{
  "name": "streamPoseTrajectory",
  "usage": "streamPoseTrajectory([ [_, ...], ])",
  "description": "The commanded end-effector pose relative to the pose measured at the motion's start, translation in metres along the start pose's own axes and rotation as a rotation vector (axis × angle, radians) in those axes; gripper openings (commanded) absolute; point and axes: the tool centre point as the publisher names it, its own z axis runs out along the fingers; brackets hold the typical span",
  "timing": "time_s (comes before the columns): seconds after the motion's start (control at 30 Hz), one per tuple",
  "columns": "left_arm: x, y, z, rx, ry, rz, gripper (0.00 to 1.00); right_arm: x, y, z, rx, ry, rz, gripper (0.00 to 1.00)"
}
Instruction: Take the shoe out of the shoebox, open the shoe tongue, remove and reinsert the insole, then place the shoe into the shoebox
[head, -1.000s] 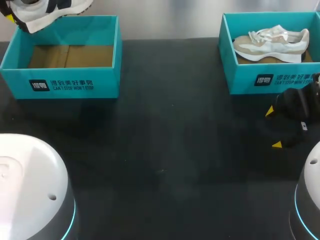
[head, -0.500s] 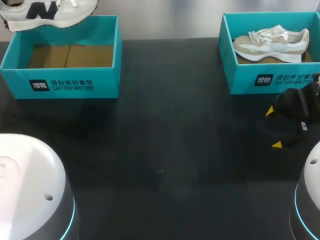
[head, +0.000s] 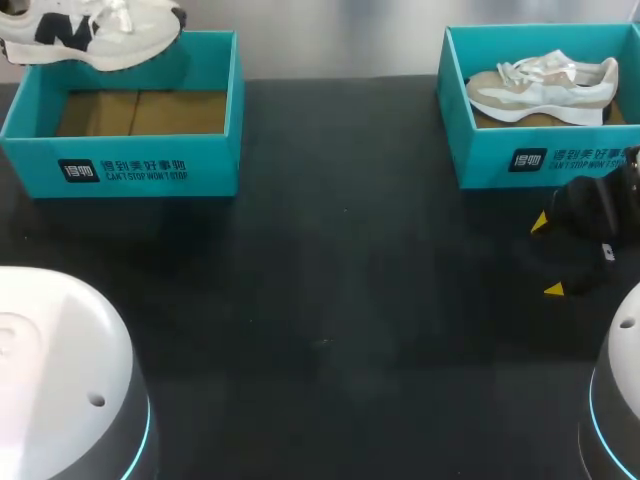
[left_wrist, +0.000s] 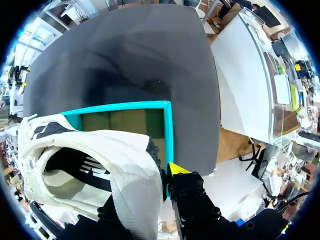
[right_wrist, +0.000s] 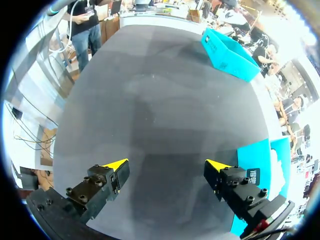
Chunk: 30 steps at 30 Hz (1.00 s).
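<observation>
A white shoe with dark side marks (head: 90, 35) hangs above the far left corner of the left teal shoebox (head: 140, 170), whose brown floor is bare. In the left wrist view my left gripper (left_wrist: 150, 176) is shut on the shoe (left_wrist: 90, 165) at its heel collar. One yellow fingertip (left_wrist: 177, 169) shows outside the heel and the other is hidden in the shoe. The box rim (left_wrist: 167, 130) lies below. My right gripper (head: 547, 256) stands open above the table, in front of the right shoebox (head: 520, 160), with nothing between its fingers (right_wrist: 167, 165).
The right shoebox holds a beige and white shoe (head: 545, 85). In the right wrist view that box (right_wrist: 260, 155) lies beside one finger, and the left box (right_wrist: 227, 55) stands far ahead. My arms' white bases (head: 60, 370) fill the near corners.
The held shoe has turned from a tilt to nearly level and shifted slightly over the left box's far corner. My right arm has kept still.
</observation>
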Motion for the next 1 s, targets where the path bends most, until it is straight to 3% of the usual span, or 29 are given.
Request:
streamPoseTrajectory([
  [0.03, -0.004, 0.004, 0.014, -0.012, 0.021, -0.007, 0.00, 0.001, 0.001, 0.001, 0.004, -0.001, 0.001, 1.00],
  [0.47, -0.002, -0.001, 0.064, 0.053, 0.060, -0.023, 0.00, 0.001, 0.001, 0.001, 0.004, -0.001, 0.001, 1.00],
  [1.0, -0.002, -0.001, 0.067, 0.081, 0.067, -0.028, 0.00, 0.001, 0.001, 0.001, 0.004, -0.001, 0.001, 1.00],
])
